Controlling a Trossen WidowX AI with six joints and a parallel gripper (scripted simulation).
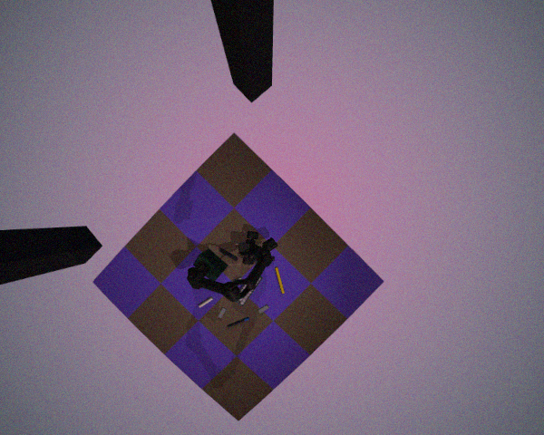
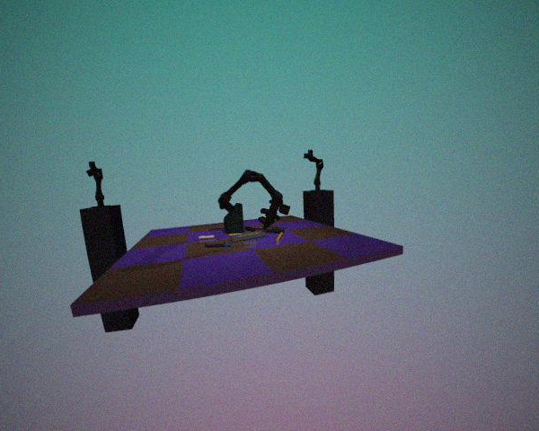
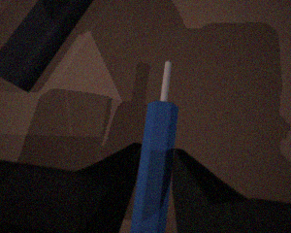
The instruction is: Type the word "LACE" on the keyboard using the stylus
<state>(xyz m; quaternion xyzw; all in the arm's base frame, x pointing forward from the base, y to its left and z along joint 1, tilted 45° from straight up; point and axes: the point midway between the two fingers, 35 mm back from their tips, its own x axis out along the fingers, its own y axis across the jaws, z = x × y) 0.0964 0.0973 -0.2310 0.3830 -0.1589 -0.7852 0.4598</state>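
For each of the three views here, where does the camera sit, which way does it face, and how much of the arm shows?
Top: high overhead, facing straight down on the purple-and-brown checkered desk; the whole black arm shows.
Exterior: off to one side, slightly above desk level, looking across; the arched arm shows from base to gripper.
Wrist: on the arm, looking along the blue stylus with a white tip, clamped between the dark fingers.
Shared: the top and exterior views both show the thin yellow stick.

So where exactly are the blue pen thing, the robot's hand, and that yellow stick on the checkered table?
Blue stylus (image 3: 155, 160): wrist view, middle of its blue body.
Hand (image 3: 152, 194): wrist view, midway between the two dark fingers, shut on the stylus.
Yellow stick (image 1: 279, 280): top view, middle of its length.
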